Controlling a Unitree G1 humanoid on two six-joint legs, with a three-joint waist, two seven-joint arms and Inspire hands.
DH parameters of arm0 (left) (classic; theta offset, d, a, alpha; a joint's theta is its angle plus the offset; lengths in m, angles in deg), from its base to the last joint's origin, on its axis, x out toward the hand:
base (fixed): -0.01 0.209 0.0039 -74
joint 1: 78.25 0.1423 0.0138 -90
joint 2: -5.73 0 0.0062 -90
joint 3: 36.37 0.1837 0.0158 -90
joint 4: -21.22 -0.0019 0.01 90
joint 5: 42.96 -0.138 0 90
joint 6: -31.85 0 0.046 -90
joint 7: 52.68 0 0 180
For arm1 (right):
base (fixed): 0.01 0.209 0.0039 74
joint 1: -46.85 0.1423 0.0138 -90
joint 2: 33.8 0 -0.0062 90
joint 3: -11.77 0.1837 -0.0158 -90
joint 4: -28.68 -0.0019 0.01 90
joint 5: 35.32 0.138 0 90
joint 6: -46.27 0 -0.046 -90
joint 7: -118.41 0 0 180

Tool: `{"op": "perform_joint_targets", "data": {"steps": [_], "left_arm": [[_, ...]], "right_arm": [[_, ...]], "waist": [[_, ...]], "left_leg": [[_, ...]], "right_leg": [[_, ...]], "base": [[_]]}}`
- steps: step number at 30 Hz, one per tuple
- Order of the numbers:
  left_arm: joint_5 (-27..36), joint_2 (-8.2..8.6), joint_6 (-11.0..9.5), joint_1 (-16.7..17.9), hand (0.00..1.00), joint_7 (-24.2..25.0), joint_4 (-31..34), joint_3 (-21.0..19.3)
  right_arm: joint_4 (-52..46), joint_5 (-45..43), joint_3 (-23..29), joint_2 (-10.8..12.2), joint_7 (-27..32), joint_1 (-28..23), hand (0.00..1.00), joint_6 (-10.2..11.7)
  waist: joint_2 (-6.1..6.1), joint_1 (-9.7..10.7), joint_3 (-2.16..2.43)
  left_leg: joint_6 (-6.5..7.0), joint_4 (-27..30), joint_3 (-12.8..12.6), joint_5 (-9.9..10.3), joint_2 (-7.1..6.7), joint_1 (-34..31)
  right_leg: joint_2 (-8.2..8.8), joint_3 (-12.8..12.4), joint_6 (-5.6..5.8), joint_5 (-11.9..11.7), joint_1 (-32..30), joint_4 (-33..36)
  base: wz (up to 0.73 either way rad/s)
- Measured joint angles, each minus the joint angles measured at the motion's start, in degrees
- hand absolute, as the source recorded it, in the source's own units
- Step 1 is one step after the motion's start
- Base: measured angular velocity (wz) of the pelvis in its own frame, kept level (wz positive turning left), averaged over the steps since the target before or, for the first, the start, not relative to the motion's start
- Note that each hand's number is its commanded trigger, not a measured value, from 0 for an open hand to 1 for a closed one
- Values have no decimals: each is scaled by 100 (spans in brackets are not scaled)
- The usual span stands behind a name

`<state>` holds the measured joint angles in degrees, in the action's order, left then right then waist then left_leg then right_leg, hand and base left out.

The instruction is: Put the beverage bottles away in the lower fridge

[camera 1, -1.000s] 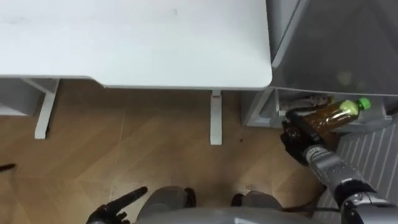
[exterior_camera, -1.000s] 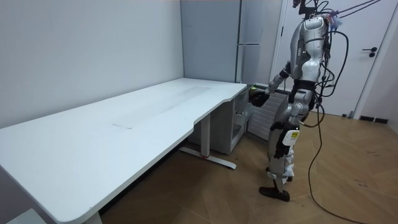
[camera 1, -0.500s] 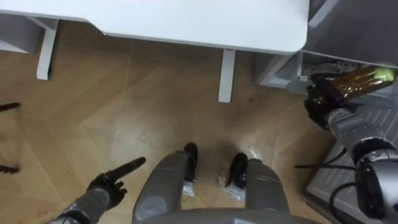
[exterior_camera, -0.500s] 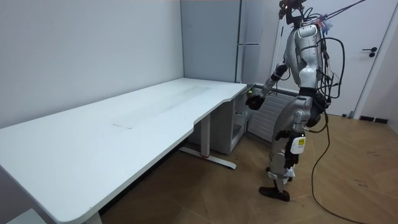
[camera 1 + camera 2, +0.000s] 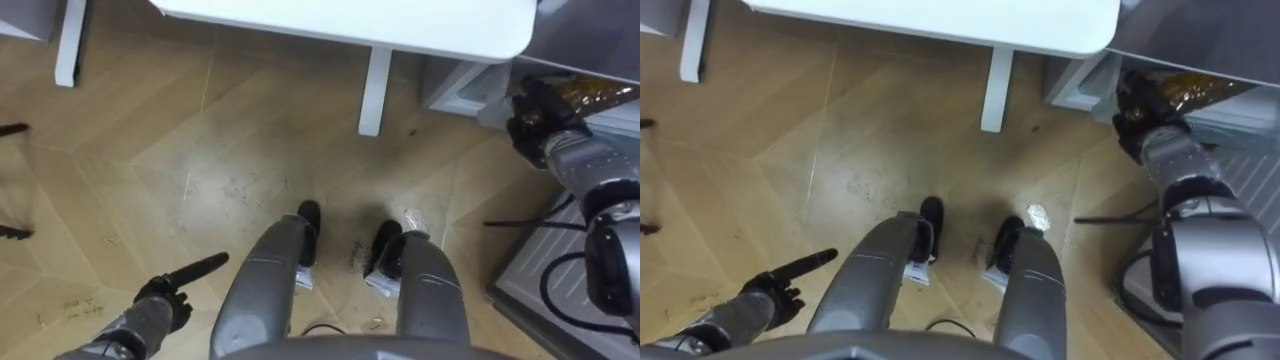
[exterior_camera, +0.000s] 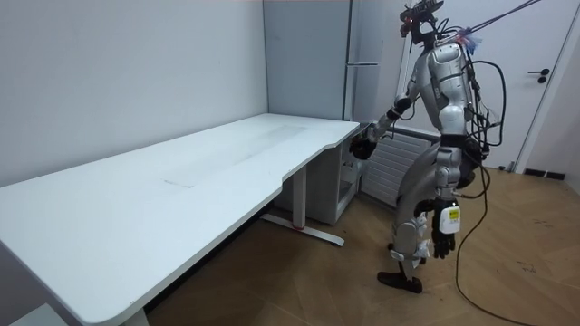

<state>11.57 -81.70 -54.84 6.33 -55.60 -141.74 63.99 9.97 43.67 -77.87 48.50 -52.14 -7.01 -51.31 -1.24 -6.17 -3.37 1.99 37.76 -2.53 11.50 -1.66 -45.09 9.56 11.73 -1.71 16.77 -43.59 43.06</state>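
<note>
Looking down from the robot's head, its right hand (image 5: 535, 122) at two o'clock is wrapped round a bottle of brown drink (image 5: 598, 92) beside the grey fridge (image 6: 364, 91), past the white desk (image 5: 400, 25), while its left hand (image 5: 165, 297) hangs empty at seven o'clock, fingers loosely straight.

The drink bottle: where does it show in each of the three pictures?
Left eye view: top right, brown bottle in the right robot hand, beside the white table's corner.
Right eye view: top right too, just past that corner.
Room view: too small to tell; that robot hand is at the same table corner.
Shared landmark: the table corner.
</note>
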Motion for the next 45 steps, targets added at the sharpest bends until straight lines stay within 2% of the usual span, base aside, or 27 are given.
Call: {"op": "perform_joint_targets", "data": {"steps": [7,8,9,10,17,22,24,26,28,33,36,41,45], "left_arm": [[224,-110,6,1,0,-118,21,25],[220,-108,10,1,0,-153,21,-1],[219,-108,10,1,0,-167,28,-5],[218,-108,10,1,0,-183,31,-11],[220,-105,2,2,0,-493,47,-6],[220,-105,5,22,0,-570,45,-5],[221,-105,6,55,0,-586,44,-6],[221,-105,6,68,0,-635,43,-6],[221,-105,5,67,0,-659,44,-6],[220,-105,-16,67,0,-658,48,-6],[220,-105,-45,69,0,-656,53,-6],[219,-106,-131,97,0,-642,52,0],[220,-109,-137,104,0,-640,55,158]], "right_arm": [[-112,204,109,-196,317,158,100,1],[-115,212,164,-217,432,212,96,2],[-115,223,225,-242,523,262,4,4],[-116,222,248,-250,561,283,0,4],[-190,256,326,-316,946,335,0,42],[-238,307,328,-439,1088,350,0,96],[-239,321,328,-480,1174,357,0,121],[-241,323,328,-494,1220,363,0,136],[-242,329,328,-518,1265,377,0,145],[-300,434,337,-580,1287,385,0,379],[-307,443,338,-598,1297,381,0,444],[-306,446,338,-597,1294,380,0,453],[-295,499,328,-595,1265,375,0,457]], "waist": [[-24,16,8],[-25,16,8],[-25,5,9],[-21,0,10],[45,-70,27],[126,-153,29],[186,-169,58],[200,-169,67],[200,-170,67],[200,-176,67],[201,-179,66],[202,-178,65],[208,-180,64]], "left_leg": [[39,172,-24,24,26,-247],[55,200,-48,37,40,-248],[66,222,-70,51,37,-251],[69,234,-80,53,38,-256],[93,528,-118,201,85,-323],[104,575,-140,210,74,-351],[103,571,-143,209,73,-348],[102,565,-151,208,70,-338],[102,564,-154,208,71,-334],[102,566,-162,208,77,-314],[102,565,-168,209,80,-313],[103,523,-203,208,84,-270],[97,428,-220,204,87,-206]], "right_leg": [[-8,29,7,3,-198,105],[8,21,8,4,-209,142],[15,1,16,9,-234,176],[15,-1,17,8,-244,178],[1,-37,38,97,-280,391],[13,-74,50,106,-332,472],[19,-74,47,115,-330,485],[29,-75,39,120,-330,500],[32,-73,32,124,-330,509],[34,-64,32,124,-310,494],[36,-64,32,124,-311,491],[36,-82,32,124,-291,480],[28,-87,30,123,-248,406]], "base": [[2],[-5],[-7],[-8],[-3],[-1],[0],[0],[0],[0],[0],[0],[0]]}}
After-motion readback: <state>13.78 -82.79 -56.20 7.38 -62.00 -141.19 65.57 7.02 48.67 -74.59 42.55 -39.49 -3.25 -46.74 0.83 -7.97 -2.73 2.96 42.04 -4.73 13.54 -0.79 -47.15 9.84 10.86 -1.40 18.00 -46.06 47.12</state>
